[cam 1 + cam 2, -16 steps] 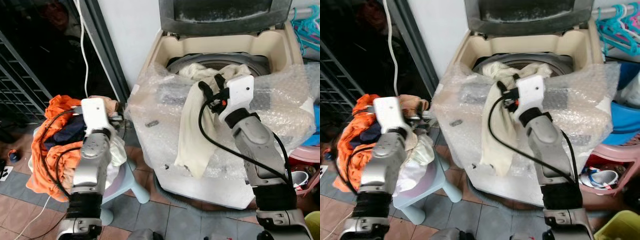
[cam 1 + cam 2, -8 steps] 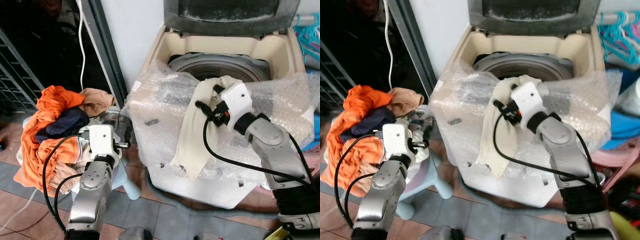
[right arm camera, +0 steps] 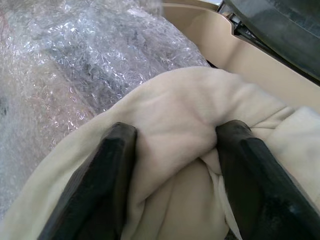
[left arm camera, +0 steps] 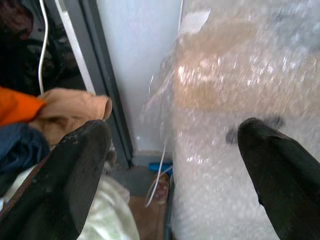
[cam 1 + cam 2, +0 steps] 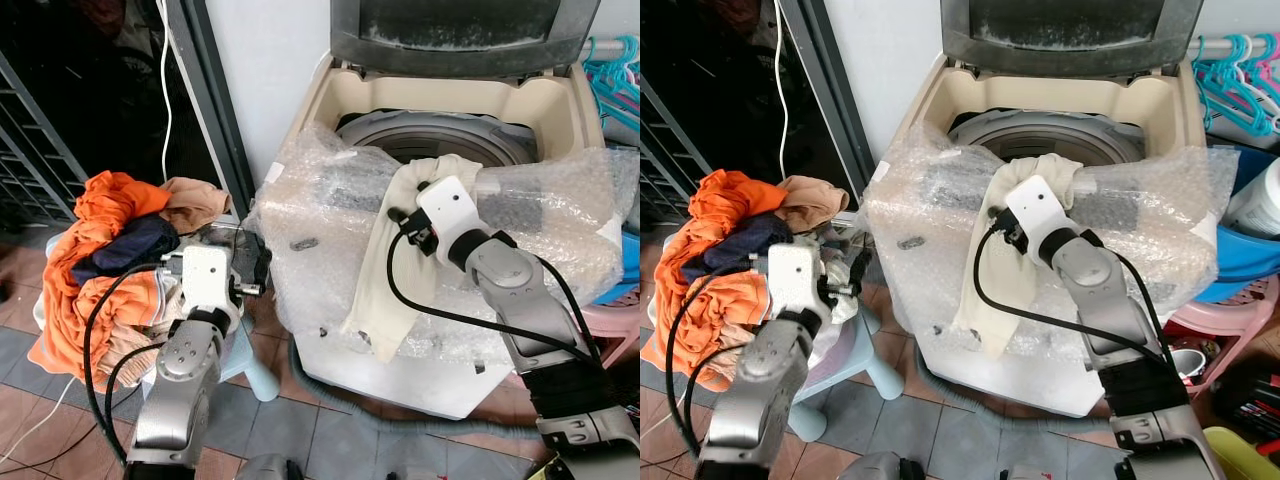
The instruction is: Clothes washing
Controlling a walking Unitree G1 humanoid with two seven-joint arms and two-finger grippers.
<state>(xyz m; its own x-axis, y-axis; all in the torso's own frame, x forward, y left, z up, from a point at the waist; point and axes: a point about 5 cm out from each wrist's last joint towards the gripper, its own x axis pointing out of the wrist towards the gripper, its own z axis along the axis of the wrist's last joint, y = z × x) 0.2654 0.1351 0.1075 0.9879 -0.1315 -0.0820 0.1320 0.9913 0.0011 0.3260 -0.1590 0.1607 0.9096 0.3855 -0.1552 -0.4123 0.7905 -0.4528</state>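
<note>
Right hand [image 3: 172, 150] pinches cream cloth [image 5: 385, 270] draped over washer rim [image 5: 330, 90]; my left hand [image 4: 170, 165] gapes wide, holding nothing, beside laundry pile [image 5: 105, 250].

You had a cream garment [image 5: 392, 262] draped over the front rim of the washing machine [image 5: 450, 90], its upper end bunched at the edge of the drum opening and its long tail hanging down the bubble-wrapped front. The machine's lid stood raised and the drum [image 5: 440, 140] lay open. To the machine's left, a heap of clothes [image 5: 105, 250], orange, dark blue and tan, lay piled.
</note>
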